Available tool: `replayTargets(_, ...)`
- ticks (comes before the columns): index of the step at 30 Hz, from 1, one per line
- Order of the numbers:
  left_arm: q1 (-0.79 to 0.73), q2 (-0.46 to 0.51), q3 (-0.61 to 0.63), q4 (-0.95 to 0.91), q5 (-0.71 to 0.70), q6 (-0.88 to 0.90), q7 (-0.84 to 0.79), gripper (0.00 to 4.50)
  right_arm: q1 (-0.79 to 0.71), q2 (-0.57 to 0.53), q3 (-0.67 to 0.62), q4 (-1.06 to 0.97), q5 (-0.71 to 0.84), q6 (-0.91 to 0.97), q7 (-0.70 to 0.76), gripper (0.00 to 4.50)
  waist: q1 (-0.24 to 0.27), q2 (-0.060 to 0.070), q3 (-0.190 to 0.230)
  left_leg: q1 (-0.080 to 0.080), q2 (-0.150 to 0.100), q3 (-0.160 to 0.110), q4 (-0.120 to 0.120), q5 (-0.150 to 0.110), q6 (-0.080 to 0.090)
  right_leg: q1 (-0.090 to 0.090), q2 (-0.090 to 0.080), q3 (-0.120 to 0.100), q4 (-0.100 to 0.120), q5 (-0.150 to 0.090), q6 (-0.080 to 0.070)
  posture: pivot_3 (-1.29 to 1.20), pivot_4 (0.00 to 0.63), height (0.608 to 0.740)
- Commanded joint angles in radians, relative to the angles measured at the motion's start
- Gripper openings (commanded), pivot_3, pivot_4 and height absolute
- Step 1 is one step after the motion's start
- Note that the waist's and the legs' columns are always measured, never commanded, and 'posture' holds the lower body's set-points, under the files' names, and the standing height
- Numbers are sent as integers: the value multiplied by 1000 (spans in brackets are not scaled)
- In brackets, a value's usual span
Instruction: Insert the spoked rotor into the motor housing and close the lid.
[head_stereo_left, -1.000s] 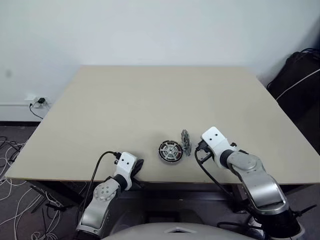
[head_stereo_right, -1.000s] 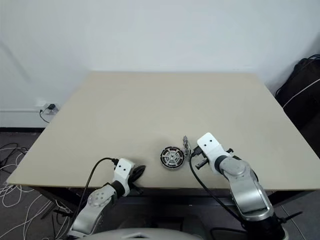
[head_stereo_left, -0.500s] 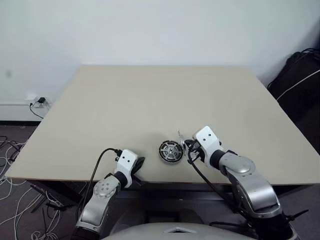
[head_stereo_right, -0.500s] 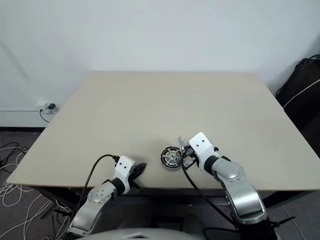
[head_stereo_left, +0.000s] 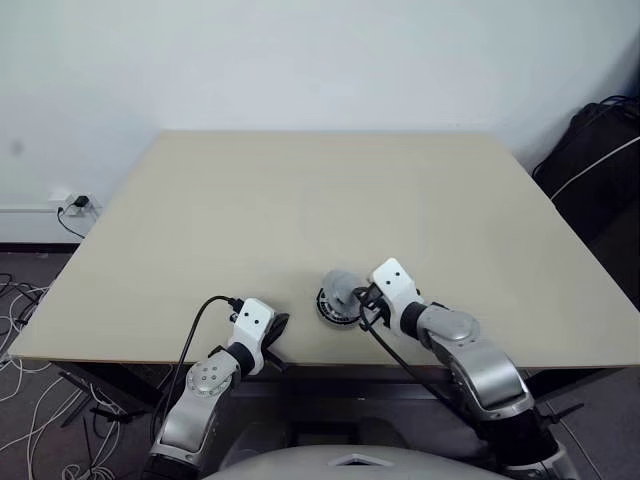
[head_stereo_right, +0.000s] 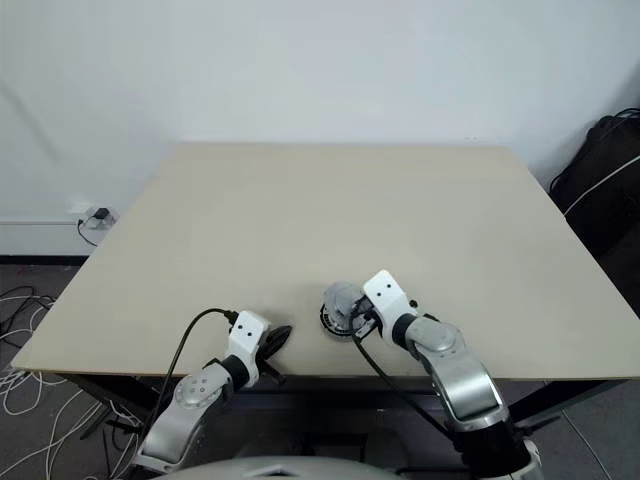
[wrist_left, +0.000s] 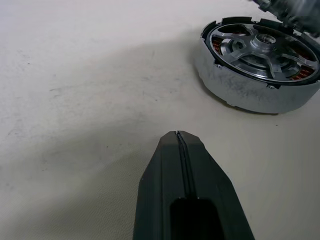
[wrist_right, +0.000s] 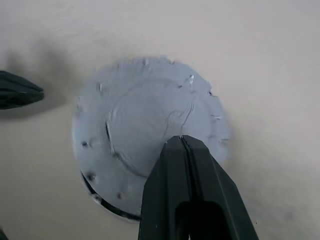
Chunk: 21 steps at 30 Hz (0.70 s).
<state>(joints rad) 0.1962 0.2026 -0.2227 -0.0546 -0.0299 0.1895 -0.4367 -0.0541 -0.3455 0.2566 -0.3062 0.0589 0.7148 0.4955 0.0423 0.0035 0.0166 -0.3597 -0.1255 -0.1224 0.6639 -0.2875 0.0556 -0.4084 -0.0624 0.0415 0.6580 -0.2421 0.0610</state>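
Note:
The motor housing (wrist_left: 257, 75) sits near the table's front edge, coppery windings showing at its inner ring. The spoked rotor (wrist_left: 260, 47), dark-rimmed with silver spokes, lies inside it. The lid (head_stereo_left: 340, 285) leans tilted over the housing's top, its smooth face with the raised circle (wrist_right: 145, 125) turned toward my right gripper (wrist_right: 181, 139). That gripper is shut, and its tips rest against the lid's face; I cannot tell whether they pinch it. My left gripper (head_stereo_left: 277, 328) is shut and empty, low over the table a short way left of the housing.
The beige table (head_stereo_left: 330, 180) stretches wide behind the parts, and its front edge runs just below both hands. A black bag (head_stereo_left: 600, 150) stands beyond the right edge. Cables (head_stereo_left: 20, 300) and a wall socket (head_stereo_left: 75, 203) lie on the left.
My right gripper has moved left toward the housing. The lid, which stood on edge beside the housing, now tips over its top. The left gripper has not moved.

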Motion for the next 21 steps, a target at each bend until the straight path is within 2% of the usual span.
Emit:
replayTargets(1, -8, 4, 8, -56, -10, -2, 3, 0, -42, 24, 15, 10, 3, -33, -7, 30, 0, 0, 0, 0, 0, 0, 0, 0, 0, 0, 0, 0, 0, 0, 0, 0, 0, 740)
replayTargets(12, 3, -1, 9, -69, -8, 4, 14, 0, -73, 38, 78, 121, -16, -8, -2, 30, 0, 0, -1, 0, 0, 0, 0, 0, 0, 0, 0, 0, 0, 0, 0, 0, 0, 740)
replayTargets(18, 10, -3, 7, -74, -10, 6, 19, 0, -65, 31, 69, 123, -5, -11, 7, 30, 1, 1, -2, 1, 0, 0, 0, 0, 0, 1, 0, 0, 0, 0, 0, 0, 0, 740)
replayTargets(21, 11, -4, 5, -75, -11, 5, 21, 0, -57, 46, 29, 103, 19, -87, 4, 30, 1, 1, -2, 1, 0, 0, 0, 0, 0, 1, 0, 0, 0, 0, 0, 0, 0, 740)
